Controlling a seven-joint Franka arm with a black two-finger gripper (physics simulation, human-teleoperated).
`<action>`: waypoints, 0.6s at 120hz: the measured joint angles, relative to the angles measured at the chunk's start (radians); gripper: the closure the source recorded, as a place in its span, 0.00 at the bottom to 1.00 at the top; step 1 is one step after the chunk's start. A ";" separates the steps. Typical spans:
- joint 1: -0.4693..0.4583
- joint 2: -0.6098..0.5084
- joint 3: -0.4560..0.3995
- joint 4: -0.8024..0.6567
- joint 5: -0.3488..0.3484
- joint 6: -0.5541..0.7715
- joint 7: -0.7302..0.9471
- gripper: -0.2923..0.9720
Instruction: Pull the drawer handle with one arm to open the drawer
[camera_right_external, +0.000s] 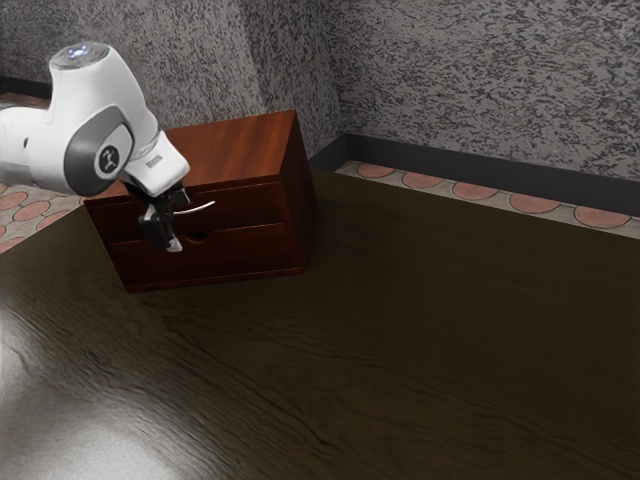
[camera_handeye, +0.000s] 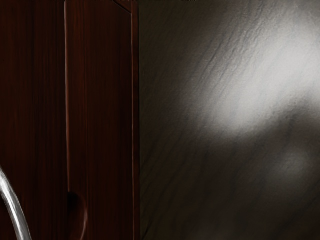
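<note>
A reddish-brown wooden drawer box (camera_right_external: 240, 150) stands on the dark table at the exterior view's upper left. Its drawer front (camera_right_external: 245, 205) looks flush with the box. A thin curved silver handle (camera_right_external: 203, 207) runs across the drawer front. My black gripper (camera_right_external: 165, 235) hangs right in front of the drawer, at the handle's left end and slightly below it. In the wrist view the dark wood of the drawer front (camera_handeye: 100, 100) is close by, and a piece of the silver handle (camera_handeye: 12, 210) curves in at the corner.
The dark wooden table (camera_right_external: 400, 350) spreads wide in front of the box and toward the exterior view's right. Grey textured walls (camera_right_external: 480, 70) and a tiled floor strip (camera_right_external: 520, 200) lie behind. A small half-round notch (camera_right_external: 197, 237) sits below the drawer.
</note>
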 joint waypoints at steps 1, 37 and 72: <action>0.000 0.002 0.000 0.000 0.000 0.004 0.002 0.23; -0.009 0.030 0.007 -0.004 -0.003 0.101 0.003 0.23; -0.004 0.040 0.036 -0.008 0.009 0.091 -0.071 0.23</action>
